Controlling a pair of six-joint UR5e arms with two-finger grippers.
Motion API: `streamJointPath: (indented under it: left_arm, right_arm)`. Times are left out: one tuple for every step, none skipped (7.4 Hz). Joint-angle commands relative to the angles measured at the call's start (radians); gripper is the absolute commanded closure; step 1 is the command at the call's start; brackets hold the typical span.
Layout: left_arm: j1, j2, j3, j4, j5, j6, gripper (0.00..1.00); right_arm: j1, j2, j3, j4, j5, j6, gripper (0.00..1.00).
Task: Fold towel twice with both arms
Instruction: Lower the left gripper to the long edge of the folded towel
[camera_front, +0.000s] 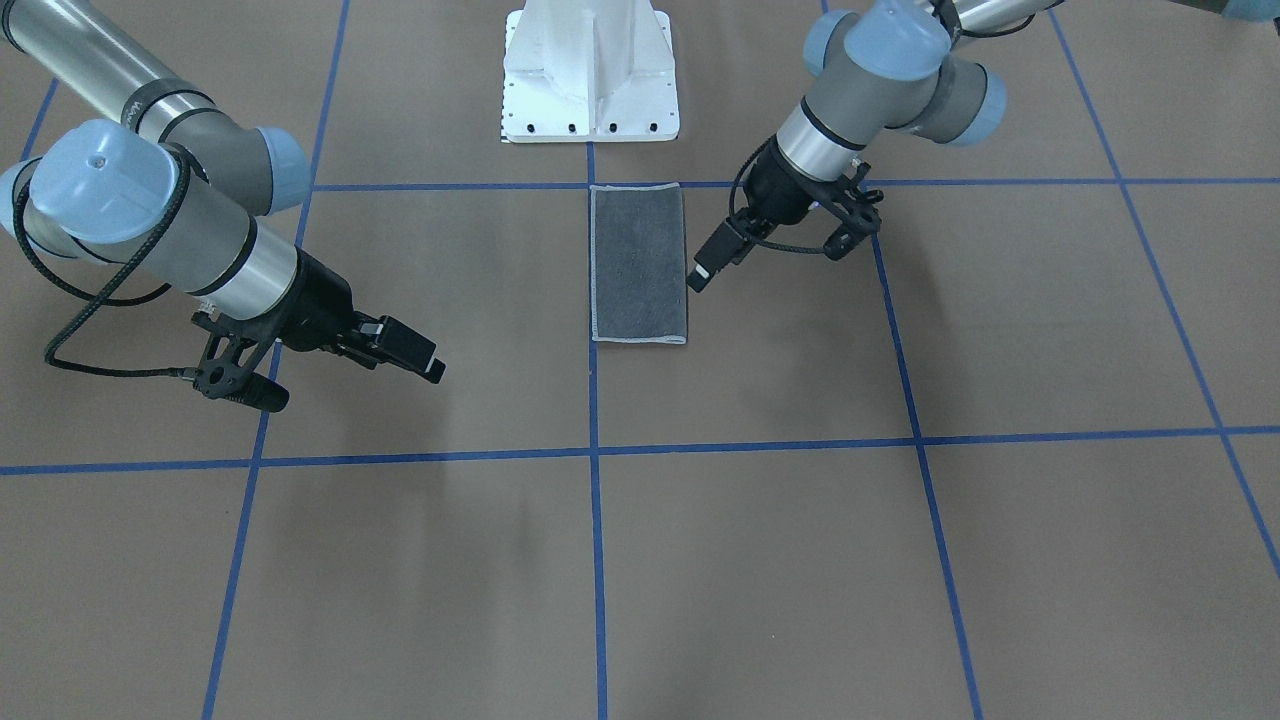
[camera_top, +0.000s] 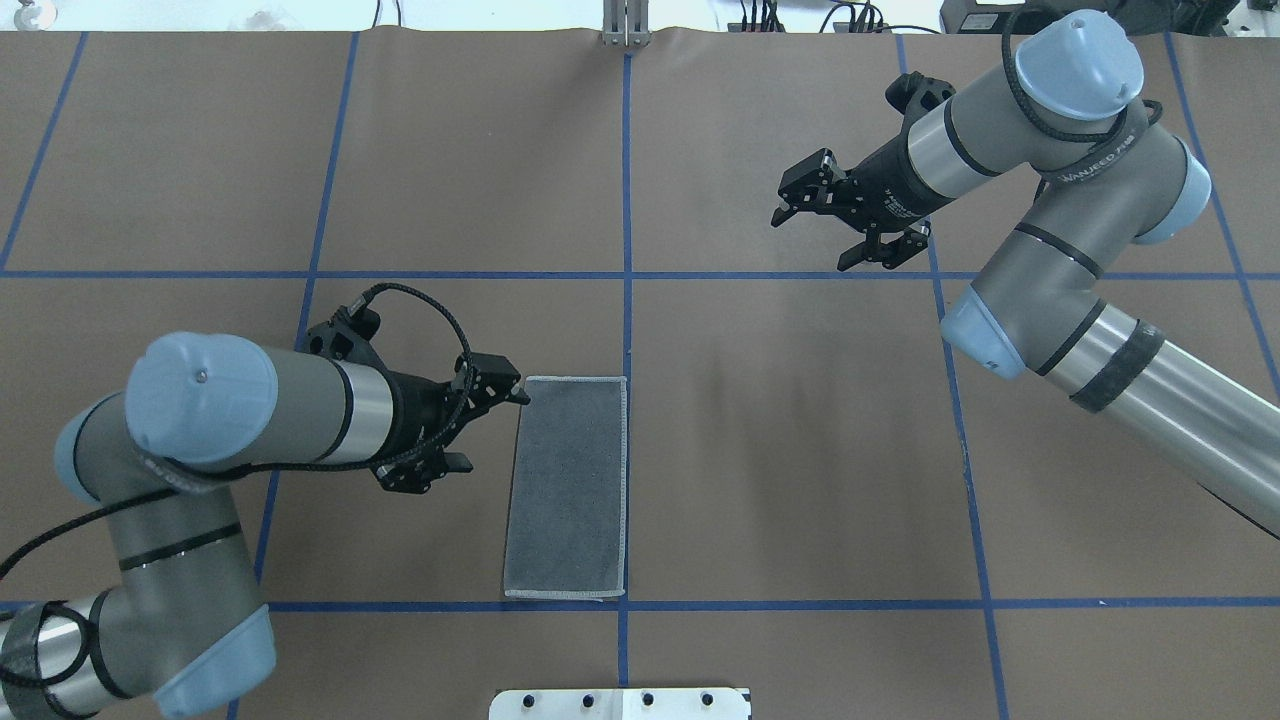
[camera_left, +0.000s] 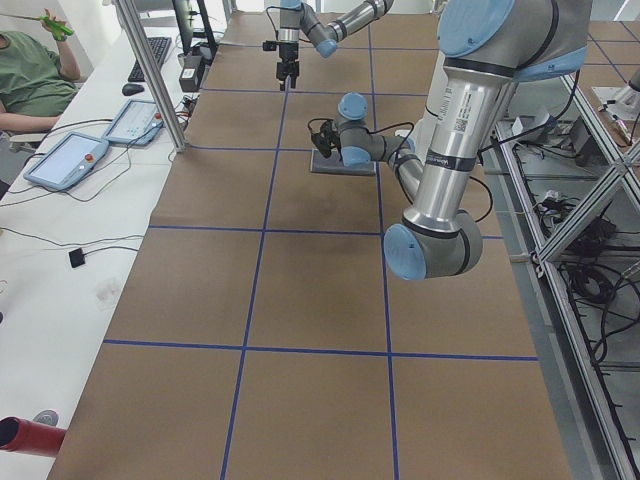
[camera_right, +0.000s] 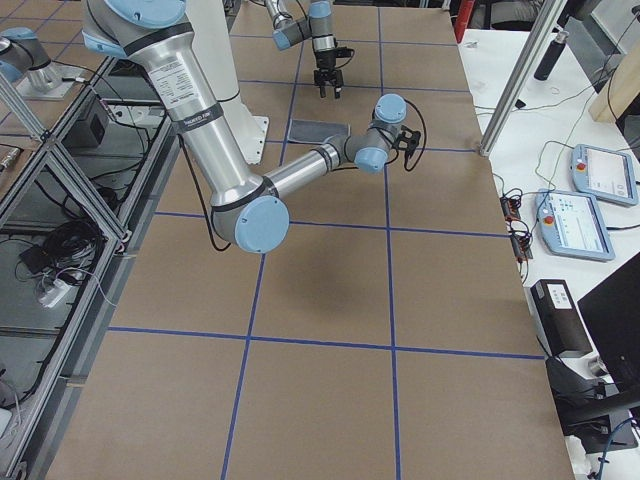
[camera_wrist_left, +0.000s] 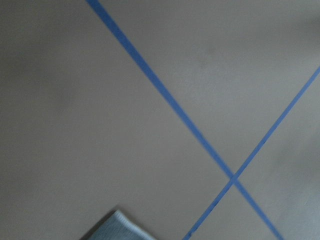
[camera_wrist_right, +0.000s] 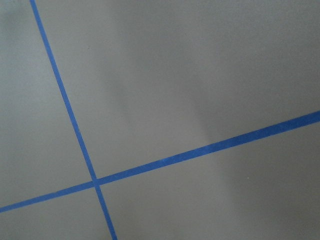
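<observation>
The towel (camera_top: 567, 490) lies flat on the brown table as a narrow folded rectangle, dark grey face up with a pale stitched edge; it also shows in the front view (camera_front: 638, 263). My left gripper (camera_top: 512, 390) hovers beside the towel's far left corner, open and holding nothing; in the front view it (camera_front: 703, 274) sits just off the towel's long edge. The left wrist view catches only one corner of the towel (camera_wrist_left: 119, 228). My right gripper (camera_top: 788, 200) hangs open and empty, far from the towel, over bare table (camera_front: 428, 362).
Blue tape lines (camera_top: 627, 300) divide the table into squares. The white pedestal base (camera_front: 590, 75) stands close to the towel's near short edge. A person (camera_left: 30, 70) sits at a side desk with teach pendants (camera_left: 70, 158) beyond the table's far edge.
</observation>
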Motion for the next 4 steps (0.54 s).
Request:
streamJointPath:
  left_arm:
    - [0.144,0.013,-0.072,0.196,0.125,0.161,0.0]
    - [0.186,0.009,-0.077,0.221,0.147,0.162,0.0]
    - [0.194,0.009,-0.074,0.223,0.148,0.159,0.0]
    - [0.206,0.001,-0.069,0.223,0.148,0.151,0.0]
  right_arm:
    - [0.008,0.003,-0.019,0.024,0.0,-0.002,0.01]
    - [0.008,0.003,-0.019,0.024,0.0,-0.002,0.01]
    - [0.008,0.003,-0.019,0.025,0.0,-0.002,0.01]
    - [0.008,0.005,-0.019,0.024,0.0,-0.002,0.01]
